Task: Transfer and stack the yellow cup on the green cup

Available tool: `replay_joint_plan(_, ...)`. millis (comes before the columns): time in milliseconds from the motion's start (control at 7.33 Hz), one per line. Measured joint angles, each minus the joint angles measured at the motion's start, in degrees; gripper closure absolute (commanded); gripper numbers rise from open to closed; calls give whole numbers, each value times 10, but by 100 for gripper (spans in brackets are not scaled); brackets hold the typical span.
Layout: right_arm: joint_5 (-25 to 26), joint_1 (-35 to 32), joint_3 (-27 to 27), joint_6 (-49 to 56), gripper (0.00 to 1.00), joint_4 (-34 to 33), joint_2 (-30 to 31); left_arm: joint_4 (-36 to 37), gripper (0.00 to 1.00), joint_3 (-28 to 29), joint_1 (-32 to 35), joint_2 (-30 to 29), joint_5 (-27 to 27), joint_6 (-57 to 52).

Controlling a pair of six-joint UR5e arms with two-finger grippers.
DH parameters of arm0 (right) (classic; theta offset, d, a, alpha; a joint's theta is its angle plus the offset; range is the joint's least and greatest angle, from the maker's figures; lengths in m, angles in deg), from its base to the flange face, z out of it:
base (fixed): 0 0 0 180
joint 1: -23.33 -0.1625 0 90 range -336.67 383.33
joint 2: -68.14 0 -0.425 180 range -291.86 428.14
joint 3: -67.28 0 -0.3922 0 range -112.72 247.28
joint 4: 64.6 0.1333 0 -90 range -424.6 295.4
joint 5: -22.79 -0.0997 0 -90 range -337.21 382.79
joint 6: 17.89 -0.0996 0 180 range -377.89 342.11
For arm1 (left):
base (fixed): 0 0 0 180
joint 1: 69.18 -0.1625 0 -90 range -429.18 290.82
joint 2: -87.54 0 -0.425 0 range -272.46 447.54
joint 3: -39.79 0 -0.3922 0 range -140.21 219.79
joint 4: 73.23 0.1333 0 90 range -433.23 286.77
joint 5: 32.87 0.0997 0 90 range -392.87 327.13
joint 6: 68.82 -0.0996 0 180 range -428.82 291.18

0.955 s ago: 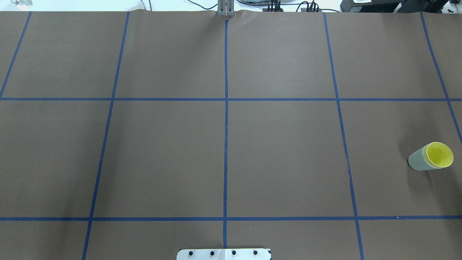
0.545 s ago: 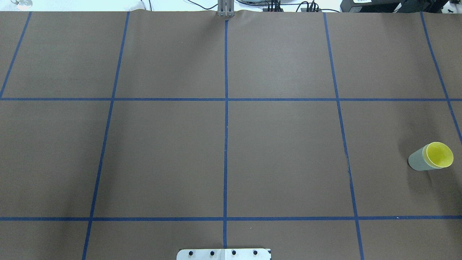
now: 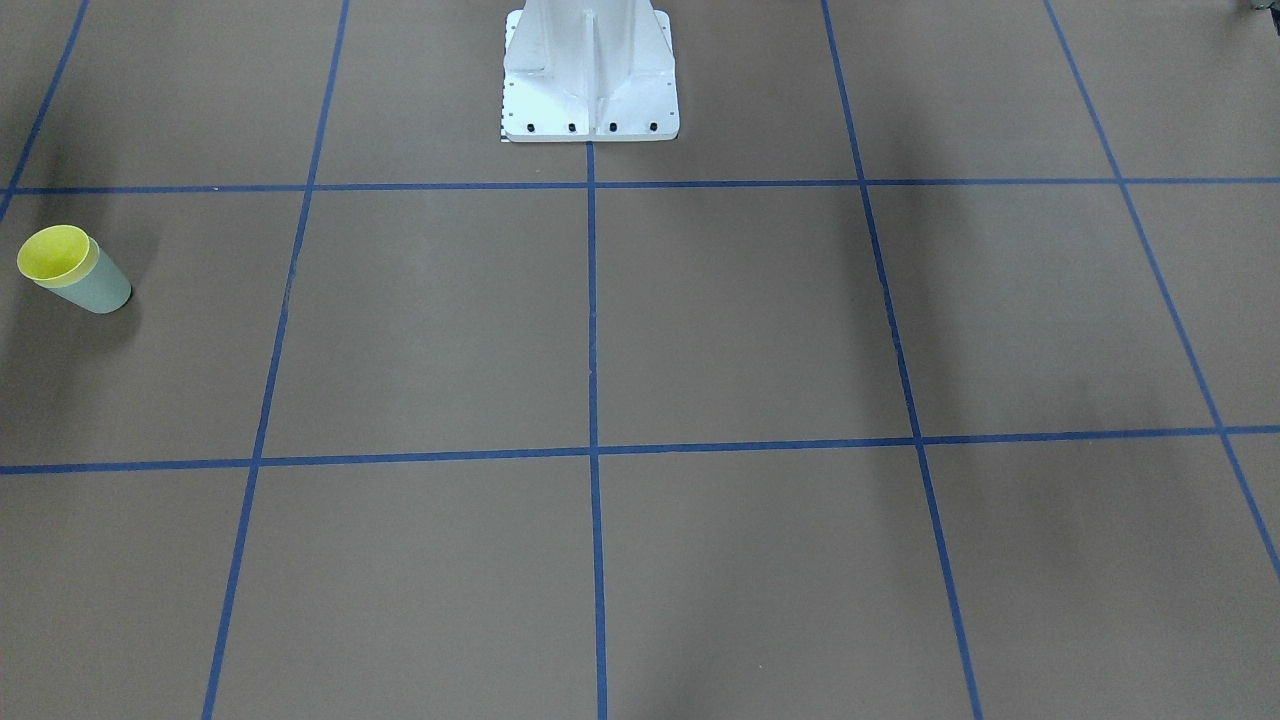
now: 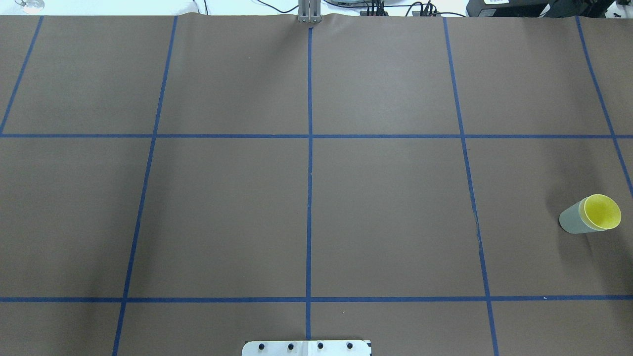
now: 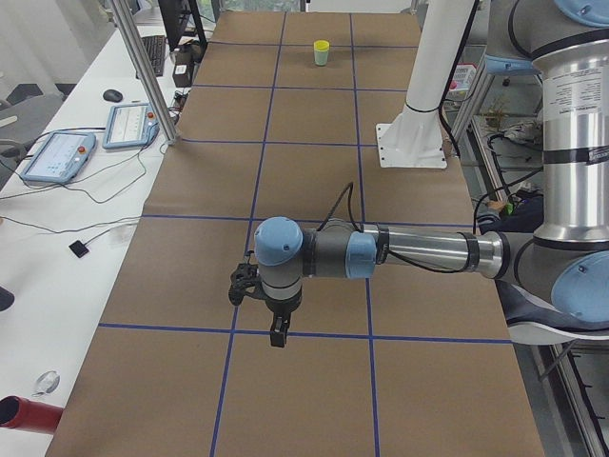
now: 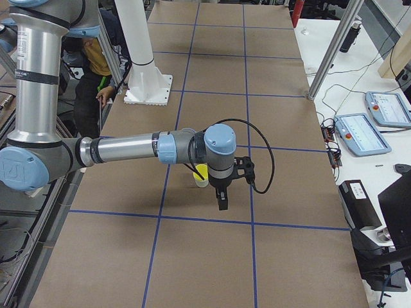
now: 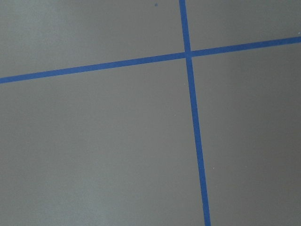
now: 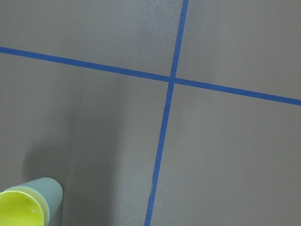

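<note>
In your front-facing view, the yellow cup (image 3: 55,252) sat nested inside the green cup (image 3: 102,290), with only its rim and inside showing. The pair stood on the brown worktop (image 3: 750,330) at the far left edge of that view, which is the robot's right end. Blue tape lines (image 3: 592,300) split the worktop into squares, and the white robot base (image 3: 590,70) stood at the top centre.

From overhead, you had the same stack near the right edge, in the middle row of squares and well apart from the base plate.

Your left-end camera showed the near arm stretched out low over the worktop, its left fingers (image 5: 277,335) pointing straight down above a tape line. You could not tell from there whether they were released or clenched. The stacked cups stood upright at the far end of the worktop.

Your right-end camera showed the near arm in a like pose, its right fingers (image 6: 221,200) hanging down near the stack, which the wrist partly hid. Their state could not be told either. A person (image 6: 96,61) stood behind the white column.

The left wrist camera gave you only worktop and a tape crossing.

The right wrist camera caught the stack in its lower left corner, beside another tape crossing.
</note>
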Motion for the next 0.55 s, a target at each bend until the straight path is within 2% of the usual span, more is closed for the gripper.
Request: replay_joint_plan(545,5,-3,-10,-3,0,0,0,-1,0,-1,0,1,4,2)
